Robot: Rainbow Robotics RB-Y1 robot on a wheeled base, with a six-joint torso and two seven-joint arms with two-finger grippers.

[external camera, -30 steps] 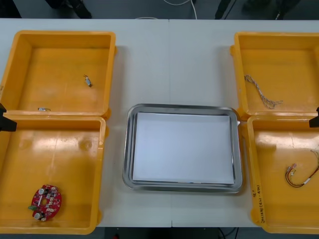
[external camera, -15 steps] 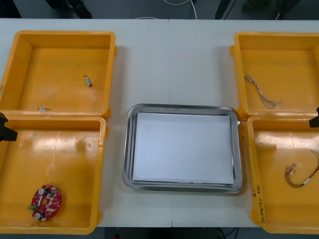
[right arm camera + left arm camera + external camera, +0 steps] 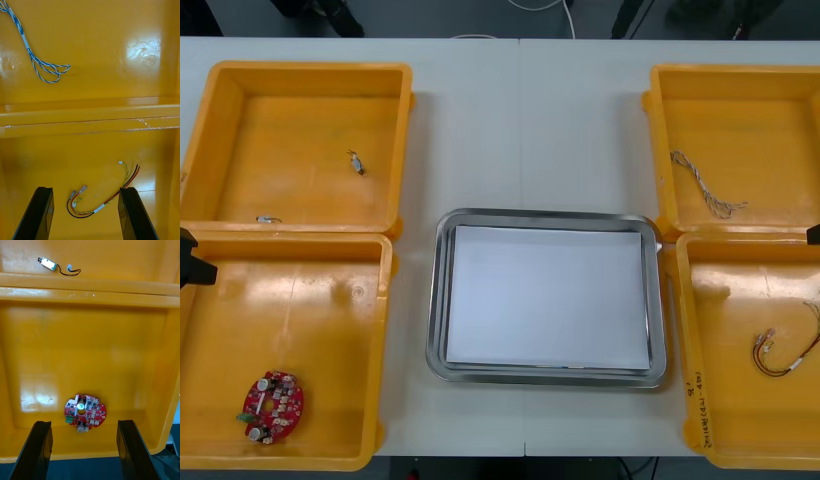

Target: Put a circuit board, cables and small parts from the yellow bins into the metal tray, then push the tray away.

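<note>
The left gripper (image 3: 83, 425) is hanging with its black fingers spread wide over the near yellow plastic bin (image 3: 385, 330) at 8 o'clock on the table. The round red circuit board (image 3: 85, 415) is lying untouched by the middle of that bin's 6 o'clock side, just beyond the fingertips. Over the last second this gripper has been creeping nearer along the table's 9 o'clock edge, probably lining up on the board. The right gripper (image 3: 85, 189) is also standing open, over the bin at 4 o'clock where the red and yellow cable (image 3: 101, 198) is lying. It has been sliding outward at 3 o'clock. The white-lined metal tray (image 3: 438, 300) at centre is holding nothing, so loading is only starting.
</note>
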